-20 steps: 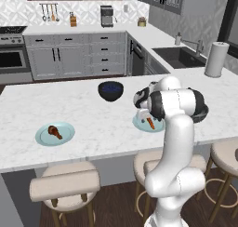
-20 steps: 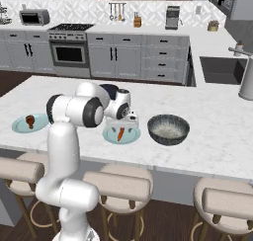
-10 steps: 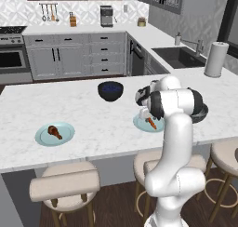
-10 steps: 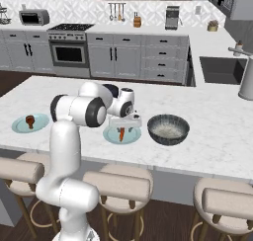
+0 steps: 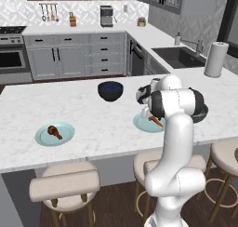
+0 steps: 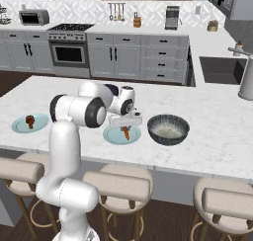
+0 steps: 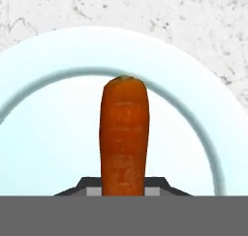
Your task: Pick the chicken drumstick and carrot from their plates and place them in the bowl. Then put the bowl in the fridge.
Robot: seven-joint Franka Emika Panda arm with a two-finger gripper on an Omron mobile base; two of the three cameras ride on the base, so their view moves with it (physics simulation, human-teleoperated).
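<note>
On the left part of the bench (image 5: 88, 114), near its front edge, we see a pale teal plate (image 5: 55, 134) with the drumstick (image 5: 54, 131) lying on it; from the right base camera the same plate (image 6: 30, 123) sits at the far left with the drumstick (image 6: 30, 120) on it. Further right, toward the middle of the bench and nearer its back edge, we find the dark bowl (image 5: 110, 90), standing apart from both plates; in the right base view the bowl (image 6: 168, 129) is mostly hidden behind our arm. That second plate (image 5: 148, 123) lies near the front edge, and the carrot (image 5: 155, 121) rests on it. Our fingers (image 6: 125, 128) are down over this plate, closed most of the way with the carrot (image 6: 126, 133) between them. The hand camera shows the carrot (image 7: 124, 133) running lengthwise from between the fingers across the plate (image 7: 43, 133).
</note>
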